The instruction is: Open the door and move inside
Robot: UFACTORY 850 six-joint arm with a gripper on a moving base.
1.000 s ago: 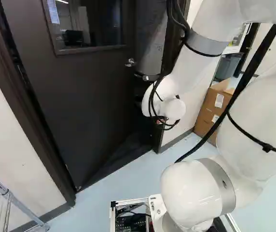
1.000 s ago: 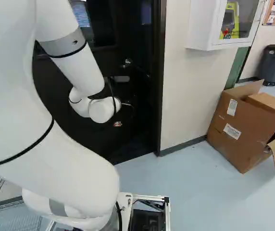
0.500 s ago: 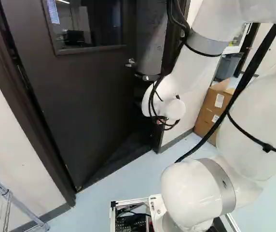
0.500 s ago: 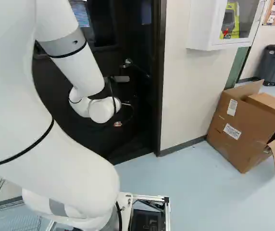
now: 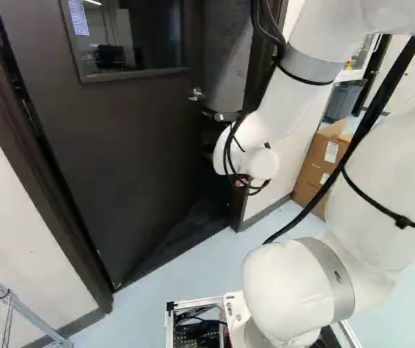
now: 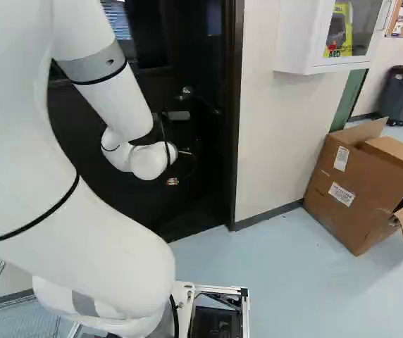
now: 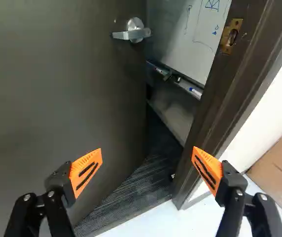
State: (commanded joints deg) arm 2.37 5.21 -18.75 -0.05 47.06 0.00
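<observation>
At the left of the left base view, the door stands partly open, its free edge off the frame; going inside remains. The jaws are wide apart, empty.

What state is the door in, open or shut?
Partly open: dark floor shows in the gap between the door and its frame.

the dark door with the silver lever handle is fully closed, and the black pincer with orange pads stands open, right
Not quite: the dark door with the silver lever handle is ajar. The wrist view shows a gap between it and the dark door frame. The black pincer with orange pads does stand open.
</observation>
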